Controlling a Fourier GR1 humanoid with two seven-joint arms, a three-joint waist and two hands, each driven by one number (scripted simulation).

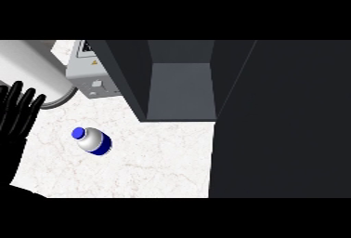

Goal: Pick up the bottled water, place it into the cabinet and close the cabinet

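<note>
The bottled water [93, 140] stands on the white marble counter [137, 167], a pale bottle with a blue cap and a blue band. My left hand [15, 121] is at the view's left edge, open, fingers straight and pointing up, to the left of the bottle and apart from it. The dark cabinet [179, 88] stands open at the top middle, its grey inner shelf showing. Its door [281, 121] fills the right side as a wide dark panel. My right hand is nowhere in the view.
A grey appliance [93, 74] sits at the upper left beside the cabinet. A large white cylinder [31, 69] lies across the top left corner, above my left hand.
</note>
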